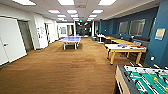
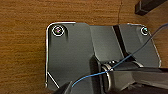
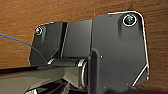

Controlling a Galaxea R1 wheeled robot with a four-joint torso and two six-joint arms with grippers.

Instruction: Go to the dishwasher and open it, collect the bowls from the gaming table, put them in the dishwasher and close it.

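We looked down a long room with brown carpet (image 1: pixel 62 70). The gaming table (image 1: pixel 125 49), pale-topped with yellow edge and legs, stood to our right against the blue wall (image 1: pixel 160 47). Small objects lay on its far end, among them something blue (image 1: pixel 122 46) that may have been one of the bowls; we could not tell for sure. A green-fielded foosball table (image 1: pixel 142 78) sat nearest us at the lower right, and a blue table-tennis table (image 1: pixel 70 40) stood mid-room. A pale sign (image 1: pixel 160 34) hung on the blue wall, its writing unreadable. We saw no legible brand or label. We could not tell how either gripper stood, nor whether it held anything.
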